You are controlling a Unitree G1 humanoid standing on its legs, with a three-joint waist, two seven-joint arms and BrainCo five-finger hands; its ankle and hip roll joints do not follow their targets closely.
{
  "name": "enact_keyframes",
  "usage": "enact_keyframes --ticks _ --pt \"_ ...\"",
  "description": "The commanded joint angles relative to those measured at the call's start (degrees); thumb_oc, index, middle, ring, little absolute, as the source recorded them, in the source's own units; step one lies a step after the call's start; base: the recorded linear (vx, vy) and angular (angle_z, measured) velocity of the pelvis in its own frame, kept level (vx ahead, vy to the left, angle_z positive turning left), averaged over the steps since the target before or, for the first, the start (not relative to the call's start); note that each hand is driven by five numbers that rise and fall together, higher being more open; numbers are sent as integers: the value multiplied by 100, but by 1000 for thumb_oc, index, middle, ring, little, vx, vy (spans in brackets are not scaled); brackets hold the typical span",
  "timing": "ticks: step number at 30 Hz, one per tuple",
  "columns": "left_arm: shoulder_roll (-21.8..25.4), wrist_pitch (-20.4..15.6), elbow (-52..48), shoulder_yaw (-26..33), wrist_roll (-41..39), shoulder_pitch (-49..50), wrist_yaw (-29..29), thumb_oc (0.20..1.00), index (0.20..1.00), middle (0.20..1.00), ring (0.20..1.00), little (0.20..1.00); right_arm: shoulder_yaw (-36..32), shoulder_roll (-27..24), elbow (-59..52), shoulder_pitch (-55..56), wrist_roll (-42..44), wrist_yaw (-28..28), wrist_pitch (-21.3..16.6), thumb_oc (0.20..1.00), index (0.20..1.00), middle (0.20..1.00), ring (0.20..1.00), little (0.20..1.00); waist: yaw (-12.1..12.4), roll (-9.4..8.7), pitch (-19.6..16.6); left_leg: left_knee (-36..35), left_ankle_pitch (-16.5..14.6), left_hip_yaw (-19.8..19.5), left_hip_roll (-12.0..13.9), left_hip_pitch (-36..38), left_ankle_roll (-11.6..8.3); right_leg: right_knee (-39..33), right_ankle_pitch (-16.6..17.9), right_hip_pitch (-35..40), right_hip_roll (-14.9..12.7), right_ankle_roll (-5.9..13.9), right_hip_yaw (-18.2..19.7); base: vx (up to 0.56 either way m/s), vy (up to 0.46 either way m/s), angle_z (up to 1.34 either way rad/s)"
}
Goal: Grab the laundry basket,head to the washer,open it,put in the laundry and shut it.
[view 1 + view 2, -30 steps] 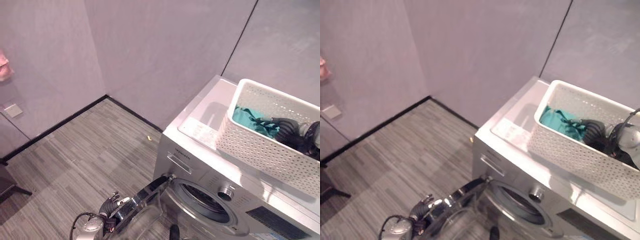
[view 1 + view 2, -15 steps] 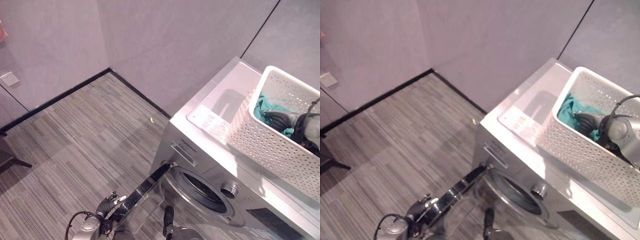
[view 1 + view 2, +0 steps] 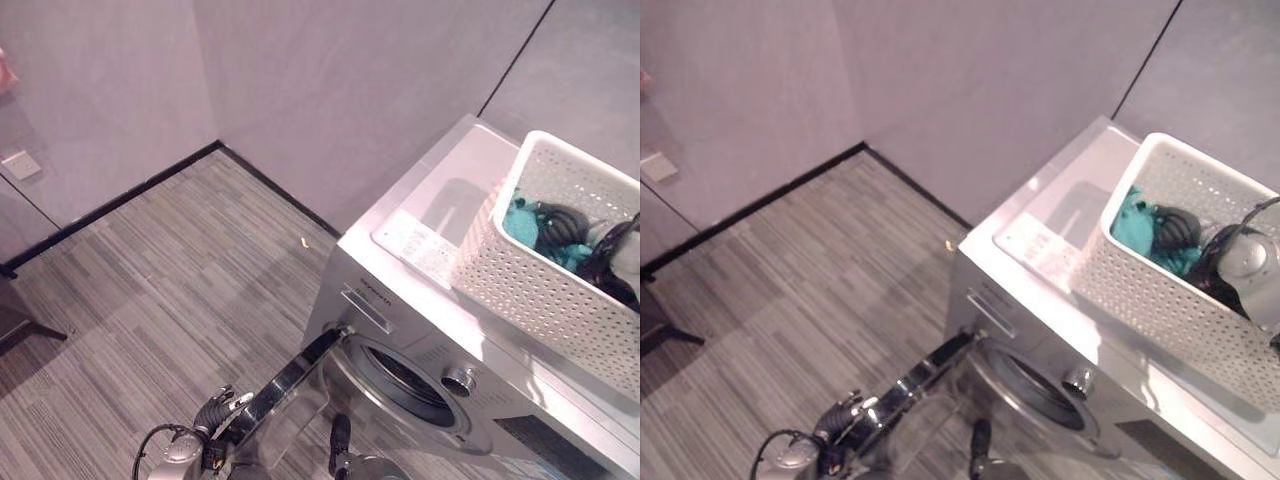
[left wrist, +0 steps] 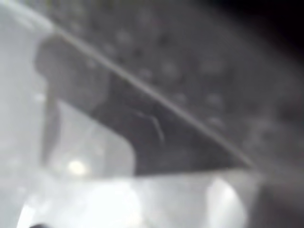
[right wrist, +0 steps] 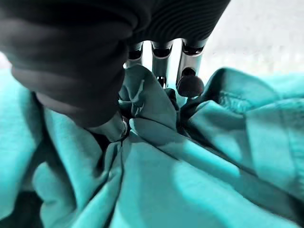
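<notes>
Right wrist view: right hand (image 5: 76, 71) fingers (image 5: 190, 80) pinch teal laundry (image 5: 199, 166) inside the white basket (image 3: 530, 290).

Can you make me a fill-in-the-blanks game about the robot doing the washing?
1. The white perforated plastic basket sits on top of the silver ____.
2. The washer's round glass door is ____.
3. The right hand pinches a cloth coloured ____.
4. The left hand rests at the door's ____.

Missing words: washer; open; teal; edge
</notes>
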Motion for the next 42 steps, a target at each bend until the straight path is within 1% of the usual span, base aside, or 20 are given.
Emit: enact_keyframes --ticks 1,4,7,10,11,14,15,16,17,18,23,30,31,33,34,36,37,40,41,42 --pt "45 -83 192 -200 119 -362 45 1000 1000 1000 1000 1000 -496 -91 149 -882 618 -1003 -205 200 200 200 200 200 146 -236 -272 61 -488 163 45 397 312 86 -573 209 -357 347 481 -8 18 -5" --pt "45 -63 278 -190 124 -387 80 1000 1000 1000 1000 1000 -697 -42 114 -1277 725 -1382 -215 200 200 200 200 200 147 -220 -347 70 -522 193 31 458 330 108 -586 241 -352 336 523 -8 20 -4" --pt "31 -50 335 -187 181 -431 136 1000 1000 1000 1000 1000 -966 57 -51 -1417 689 -1716 -239 200 200 200 200 200 133 -219 -407 95 -505 192 -8 473 351 157 -567 240 -388 326 550 -12 5 0" --pt "51 -49 316 -246 225 -437 178 1000 1000 1000 1000 1000 -1114 136 -10 -1722 584 -2147 -255 200 200 200 200 200 150 -182 -475 94 -578 187 5 542 374 181 -621 298 -376 322 556 -15 4 -1" --pt "64 -39 288 -270 234 -456 206 1000 1000 1000 1000 1000 -1091 198 28 -1880 481 -2272 -221 200 200 200 200 200 158 -194 -478 121 -541 174 -29 511 384 212 -591 271 -406 313 558 0 0 0" --pt "58 -38 286 -260 234 -454 206 1000 1000 1000 1000 1000 -1060 202 36 -1913 481 -2275 -220 200 200 200 200 200 146 -188 -478 126 -543 171 -30 506 384 215 -593 269 -407 314 556 -11 1 -1" --pt "77 -28 245 -272 241 -464 222 1000 1000 1000 1000 1000 -1050 226 45 -2007 342 -2368 -148 200 200 200 200 200 159 -186 -501 127 -553 156 -35 516 393 226 -602 277 -407 309 558 0 0 0" --pt "138 -2 187 -374 233 -540 339 1000 1000 1000 1000 1000 -941 461 271 -2652 -52 -2836 19 200 200 200 200 200 232 -172 -549 172 -614 140 -40 573 412 286 -637 333 -398 289 563 0 0 0" --pt "110 1 194 -374 239 -571 360 1000 1000 1000 1000 1000 -770 506 387 -2933 -89 -2928 33 200 200 200 200 200 204 -161 -562 188 -607 133 -71 558 424 291 -629 326 -423 296 560 0 0 0" --pt "106 0 194 -370 239 -571 360 1000 1000 1000 1000 1000 -756 506 393 -2948 -88 -2929 32 200 200 200 200 200 201 -157 -560 188 -607 133 -70 558 424 291 -629 327 -423 296 560 -17 10 -14" --pt "129 -46 72 -543 254 -733 480 1000 1000 1000 1000 1000 -520 515 901 -3713 -368 -3434 113 200 200 200 200 200 228 -160 -631 237 -631 63 -101 565 439 323 -640 382 -449 291 517 -9 10 5" --pt "54 -70 101 -590 298 -834 558 1000 1000 1000 1000 1000 -651 466 848 -3793 -558 -3770 137 200 200 200 200 200 184 -139 -669 227 -649 72 -127 596 458 301 -606 398 -472 324 536 -10 25 2" --pt "14 -80 105 -582 337 -844 586 1000 1000 1000 1000 1000 -771 385 694 -3779 -774 -3964 166 200 200 200 200 200 143 -138 -686 255 -695 169 -155 631 495 258 -515 379 -495 367 617 -40 66 -1" --pt "13 -92 113 -580 350 -837 592 1000 1000 1000 1000 1000 -813 343 662 -3765 -851 -4027 175 200 200 200 200 200 150 -148 -687 270 -720 224 -172 652 512 238 -475 367 -503 385 670 -40 68 -10" --pt "6 -123 120 -547 370 -806 615 1000 1000 1000 1000 1000 -887 273 589 -3783 -1000 -4145 210 200 200 200 200 200 108 -150 -689 308 -775 337 -210 687 554 217 -383 308 -522 429 778 -29 54 -25" --pt "0 -138 138 -510 358 -783 631 1000 1000 1000 1000 1000 -945 239 535 -3784 -1055 -4211 237 200 200 200 200 200 96 -158 -691 347 -814 438 -237 708 581 214 -329 265 -531 461 865 -39 85 -39" --pt "-8 -143 204 -432 356 -752 656 1000 1000 1000 1000 1000 -1037 209 407 -3733 -1097 -4235 260 200 200 200 200 200 58 -171 -684 405 -885 617 -286 759 633 232 -252 184 -530 497 1045 -49 118 -34" --pt "-58 -152 250 -301 358 -680 658 1000 1000 1000 1000 1000 -1298 110 70 -3365 -1285 -4210 335 200 200 200 200 200 -57 -164 -673 512 -998 852 -358 831 723 312 -168 65 -549 555 1299 -32 101 -58" --pt "-46 -154 251 -306 361 -676 657 1000 1000 1000 1000 1000 -1354 116 42 -3307 -1294 -4206 342 200 200 200 200 200 -35 -177 -675 521 -1007 871 -360 835 726 318 -169 59 -547 557 1319 -13 95 -66" --pt "-74 -165 279 -217 394 -600 659 1000 1000 1000 1000 1000 -1606 114 -225 -2924 -1490 -4147 390 200 200 200 200 200 -115 -167 -662 607 -1106 1014 -408 895 798 376 -133 1 -544 615 1471 -17 102 -59"
